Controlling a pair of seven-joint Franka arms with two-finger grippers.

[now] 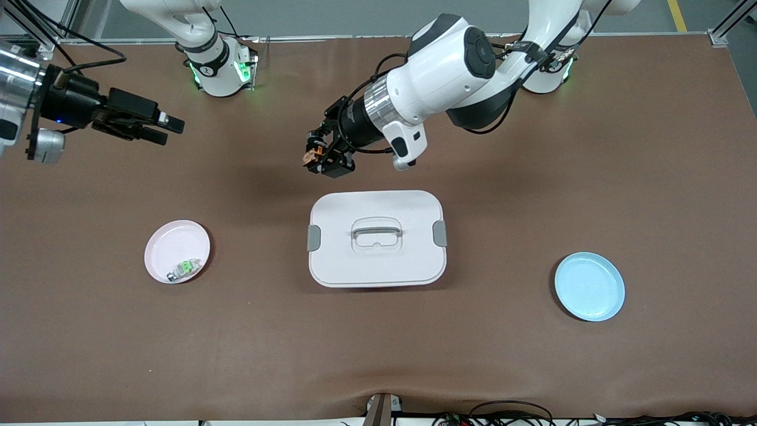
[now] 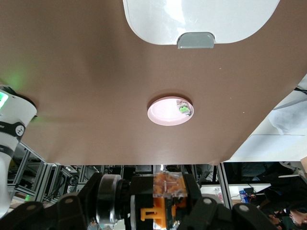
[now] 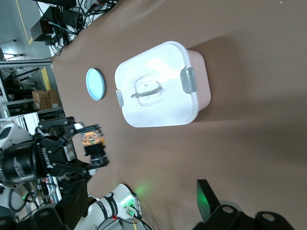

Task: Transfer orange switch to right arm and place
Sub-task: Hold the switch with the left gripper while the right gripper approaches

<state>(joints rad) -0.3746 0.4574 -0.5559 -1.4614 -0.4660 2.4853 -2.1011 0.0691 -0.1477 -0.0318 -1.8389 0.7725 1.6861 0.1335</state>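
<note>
Front view: my left gripper (image 1: 314,155) is up in the air over bare table (image 1: 532,367), just off the edge of the white box (image 1: 377,238) that faces the bases. Fingers are pinched on the orange switch (image 1: 308,157). My right gripper (image 1: 161,128) hangs over the table at the right arm's end, fingers spread, nothing between them; that arm is moving. Pink plate (image 1: 177,251) holds the green switch (image 1: 184,269). Blue plate (image 1: 589,286) sits toward the left arm's end.

Left wrist view: orange switch (image 2: 168,187) sits clamped between my fingers (image 2: 206,211). Box (image 2: 201,19), pink plate (image 2: 170,111) and green switch (image 2: 183,109) show on the table below.

Right wrist view: the left gripper (image 3: 88,143) shows farther off with the orange switch (image 3: 92,138) in its grip. Its wrist carries white lettering I can't read. Box (image 3: 160,86) has its lid on, grey latches at both ends; blue plate (image 3: 95,84) is near it.
</note>
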